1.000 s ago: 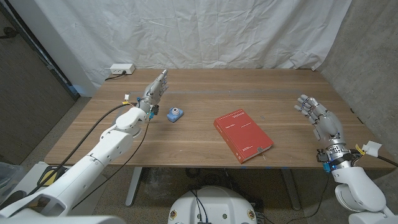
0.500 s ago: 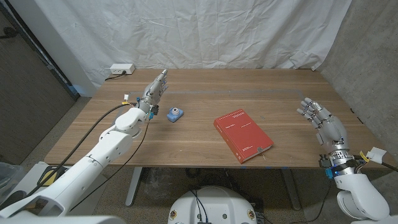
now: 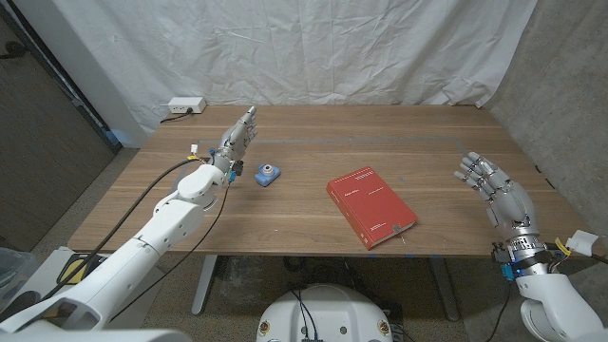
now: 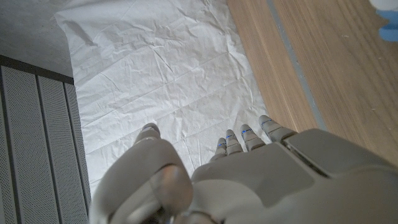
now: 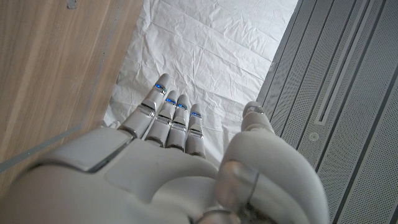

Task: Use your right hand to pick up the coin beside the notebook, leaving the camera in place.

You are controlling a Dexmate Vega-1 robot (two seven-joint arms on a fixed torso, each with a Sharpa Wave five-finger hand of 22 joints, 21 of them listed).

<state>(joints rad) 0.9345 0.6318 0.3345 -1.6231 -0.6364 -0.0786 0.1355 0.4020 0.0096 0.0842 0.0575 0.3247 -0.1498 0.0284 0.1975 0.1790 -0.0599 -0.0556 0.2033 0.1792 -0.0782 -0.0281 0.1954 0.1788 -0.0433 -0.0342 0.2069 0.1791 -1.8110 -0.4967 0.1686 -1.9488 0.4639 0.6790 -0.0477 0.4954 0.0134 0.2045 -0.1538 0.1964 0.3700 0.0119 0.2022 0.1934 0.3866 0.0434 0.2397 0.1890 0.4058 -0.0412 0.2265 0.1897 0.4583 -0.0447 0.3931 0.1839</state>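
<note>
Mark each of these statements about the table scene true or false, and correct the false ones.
1. The red notebook lies closed on the wooden table. True.
2. The right hand holds the notebook. False: it is off to the notebook's right, apart from it, fingers spread and holding nothing.
3. The small blue camera sits between the left hand and the notebook. True.
4. The camera rests on top of the notebook. False: it stands on the bare table, well apart from the notebook.
5. A white power strip lies at the table's far left corner. True.
</note>
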